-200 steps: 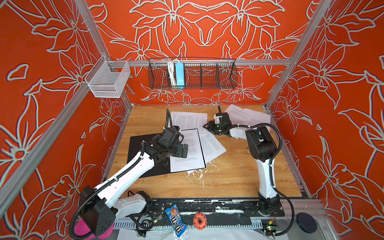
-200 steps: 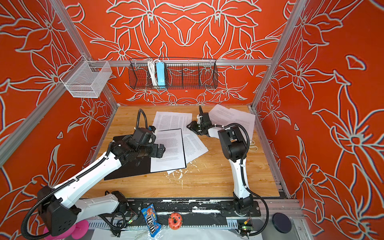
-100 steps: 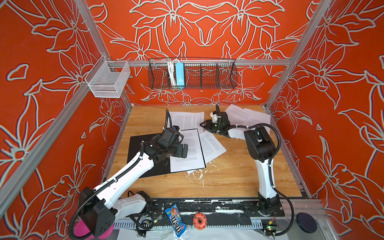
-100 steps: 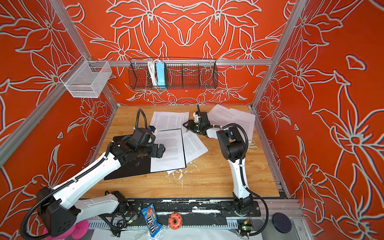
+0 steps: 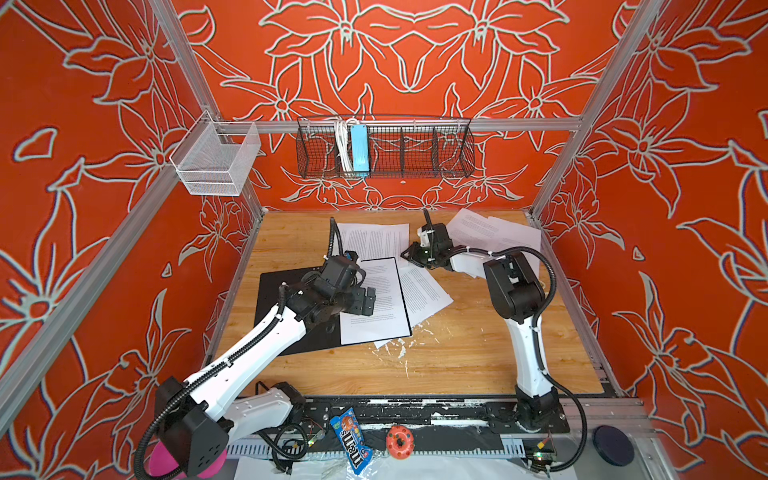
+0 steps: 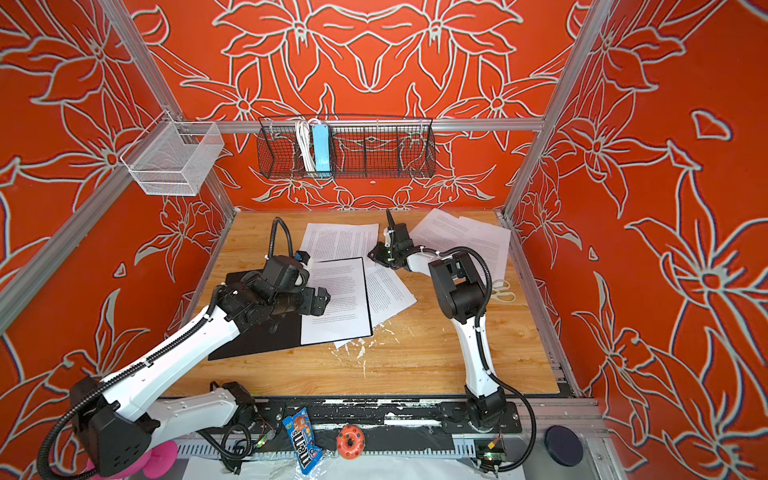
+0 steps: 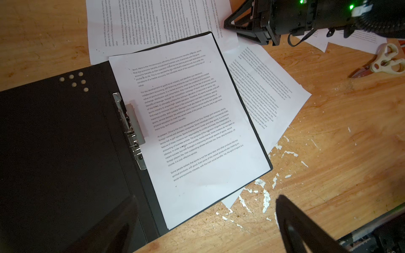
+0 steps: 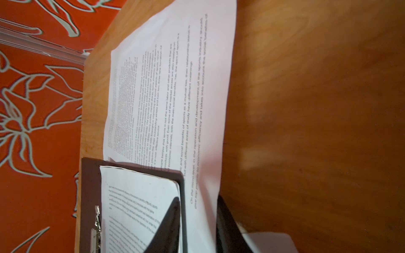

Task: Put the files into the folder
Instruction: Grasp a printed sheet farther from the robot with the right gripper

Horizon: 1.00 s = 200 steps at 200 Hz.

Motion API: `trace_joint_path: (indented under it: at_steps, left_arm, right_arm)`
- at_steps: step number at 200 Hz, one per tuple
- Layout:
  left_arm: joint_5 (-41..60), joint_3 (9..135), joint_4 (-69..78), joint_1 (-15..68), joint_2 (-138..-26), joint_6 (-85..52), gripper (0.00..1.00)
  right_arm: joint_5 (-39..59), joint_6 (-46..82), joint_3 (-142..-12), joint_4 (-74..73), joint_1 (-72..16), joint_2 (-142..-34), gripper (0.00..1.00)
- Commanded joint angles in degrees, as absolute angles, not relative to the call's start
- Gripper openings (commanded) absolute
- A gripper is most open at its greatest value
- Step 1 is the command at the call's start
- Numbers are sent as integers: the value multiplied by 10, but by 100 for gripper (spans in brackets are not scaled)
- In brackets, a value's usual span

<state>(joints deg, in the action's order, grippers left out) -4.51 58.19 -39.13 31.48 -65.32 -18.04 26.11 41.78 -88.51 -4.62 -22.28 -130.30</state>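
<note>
The folder [image 5: 286, 286] [image 7: 54, 142] lies open on the table, black inside up, with a metal clip at its spine. One printed file [image 5: 382, 316] [image 7: 197, 131] rests on its right half. Another file [image 5: 374, 241] [image 8: 175, 87] lies behind it, partly under the folder. A third file [image 5: 428, 291] pokes out to the right. My left gripper [image 5: 365, 300] [image 7: 203, 219] hovers open above the folder, holding nothing. My right gripper [image 5: 406, 254] [image 8: 198, 198] is low at the rear file's near edge. Its jaws stand narrowly apart, and that edge runs between them.
Two more printed sheets [image 5: 498, 237] lie at the back right. Scissors [image 6: 505, 291] [image 7: 385, 61] rest beside the right arm. A black wire basket [image 5: 384, 145] and a white mesh bin [image 5: 216, 162] hang on the walls. A candy bag [image 5: 351, 440] and an orange ring [image 5: 399, 442] sit on the front rail.
My right gripper has slid left to the rear sheet's edge and its jaws have narrowed around it. The left arm has barely moved.
</note>
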Motion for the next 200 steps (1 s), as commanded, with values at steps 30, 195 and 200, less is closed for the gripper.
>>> trace_joint_path:
  at_steps: [30, 195, 200]
  left_arm:
    - [-41, 581, -387, 312, -636, -186, 98]
    - [79, 550, -301, 309, -625, -239, 98]
    - [101, 537, -279, 310, -626, -258, 98]
  right_arm:
    - [246, 417, -909, -37, -227, -1329, 11]
    - [69, 502, -627, -34, -116, -954, 0]
    - [64, 511, -604, -36, -117, -933, 0]
